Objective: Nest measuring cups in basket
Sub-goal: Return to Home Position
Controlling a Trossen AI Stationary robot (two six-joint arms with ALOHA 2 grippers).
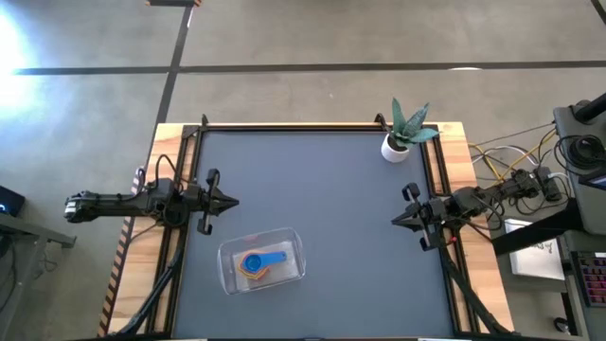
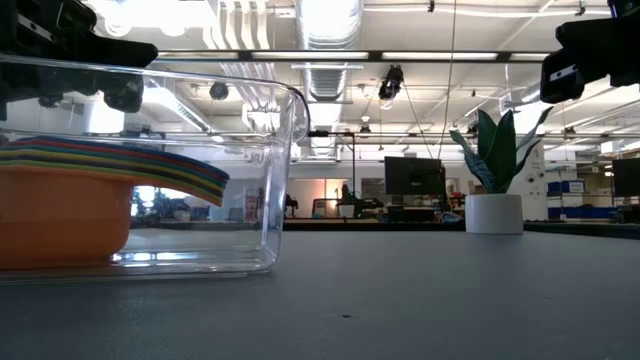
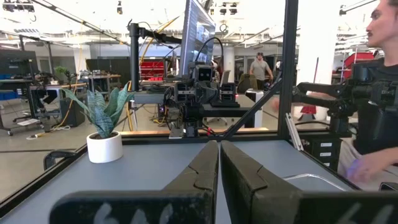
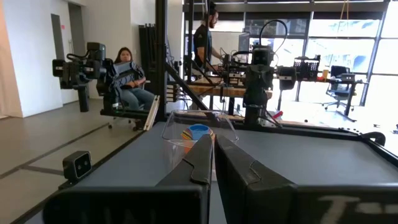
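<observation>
Clear plastic basket (image 1: 232, 277) on the dark worktop (image 1: 322, 170), low in the high view and a little left of centre. Inside it, the measuring cups (image 1: 260, 264) nested into one stack: seen from above, blue on top with an orange edge under it; in the low view, an orange bowl at the bottom and thin coloured layers fanned above. No loose cup anywhere else on the worktop, so seemingly done but for parking the arms. Left hand (image 1: 230, 201) at mid-left and right hand (image 1: 396, 221) at mid-right, both pinched closed on nothing, well apart from the basket.
</observation>
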